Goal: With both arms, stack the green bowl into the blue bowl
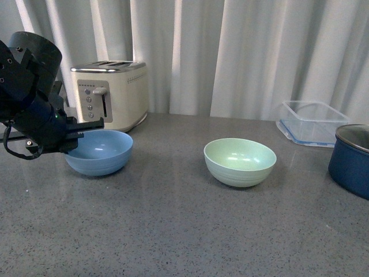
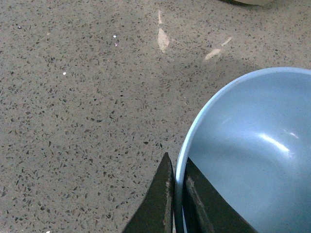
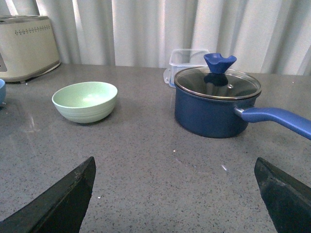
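The blue bowl (image 1: 99, 152) rests on the grey counter at the left, in front of the toaster. My left gripper (image 1: 78, 137) is shut on its left rim; in the left wrist view the rim of the blue bowl (image 2: 252, 145) runs between the two black fingers (image 2: 158, 201), one outside and one inside. The green bowl (image 1: 240, 161) stands upright and untouched at the counter's middle, and the green bowl (image 3: 85, 101) shows ahead of my right gripper (image 3: 175, 167), which is open with bare counter between its fingers. The right arm is out of the front view.
A cream toaster (image 1: 110, 94) stands behind the blue bowl. A clear plastic container (image 1: 312, 123) sits at the back right. A dark blue pot (image 1: 350, 159) with glass lid and long handle (image 3: 277, 119) is at the right edge. White curtains hang behind.
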